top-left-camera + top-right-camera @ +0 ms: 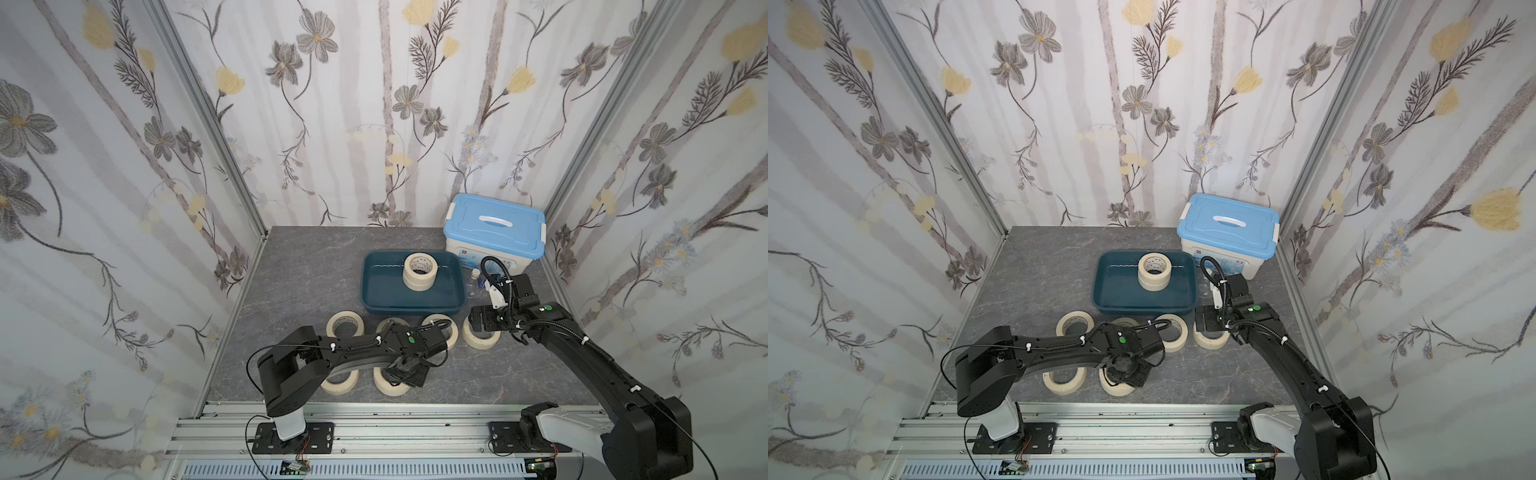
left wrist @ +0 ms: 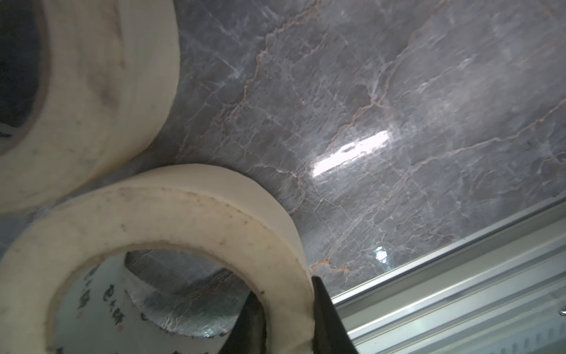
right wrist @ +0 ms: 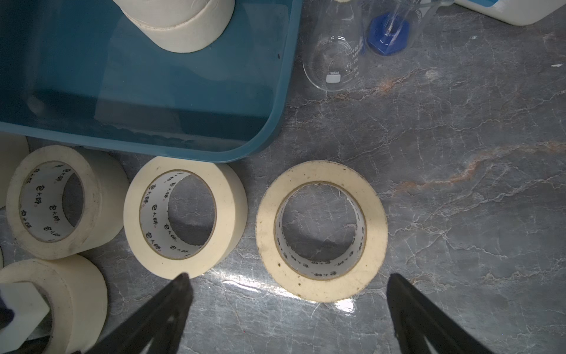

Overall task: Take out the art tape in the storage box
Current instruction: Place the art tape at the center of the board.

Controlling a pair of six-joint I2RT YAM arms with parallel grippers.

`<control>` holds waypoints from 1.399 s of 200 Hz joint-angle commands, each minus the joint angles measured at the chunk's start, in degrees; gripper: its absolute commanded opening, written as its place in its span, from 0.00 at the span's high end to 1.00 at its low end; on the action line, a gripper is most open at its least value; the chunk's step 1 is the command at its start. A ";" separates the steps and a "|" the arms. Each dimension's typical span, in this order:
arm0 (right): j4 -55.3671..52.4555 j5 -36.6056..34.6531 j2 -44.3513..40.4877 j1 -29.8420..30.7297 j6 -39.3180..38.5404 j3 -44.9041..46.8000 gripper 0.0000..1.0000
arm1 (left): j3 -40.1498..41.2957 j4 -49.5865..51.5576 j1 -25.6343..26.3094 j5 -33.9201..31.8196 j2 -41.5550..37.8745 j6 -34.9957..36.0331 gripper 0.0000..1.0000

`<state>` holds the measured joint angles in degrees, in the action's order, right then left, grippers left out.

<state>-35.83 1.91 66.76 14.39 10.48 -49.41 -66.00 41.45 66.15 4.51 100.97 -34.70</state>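
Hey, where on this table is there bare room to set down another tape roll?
Bare table lies between the storage box and the left wall, and again between the right arm and the front rail. Crowded: the tape rolls before the box, and the flask beside it.

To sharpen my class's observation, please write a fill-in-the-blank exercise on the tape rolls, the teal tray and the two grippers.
1. The storage box holds ___ stacked art tape rolls.
2. Outside it there are ___ more rolls.
3. The left gripper is shut on a roll; the right gripper's fingers are ___.
4. The white bin's lid is ___.
Missing: two, six, open, blue.
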 commanded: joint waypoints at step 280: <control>0.37 6.87 8.35 2.42 1.82 -12.11 0.00 | 0.04 1.15 -8.14 -12.51 -10.45 3.49 0.53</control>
<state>-35.73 7.79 72.99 15.97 11.60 -58.96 -66.48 42.39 59.81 -3.99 92.25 -32.12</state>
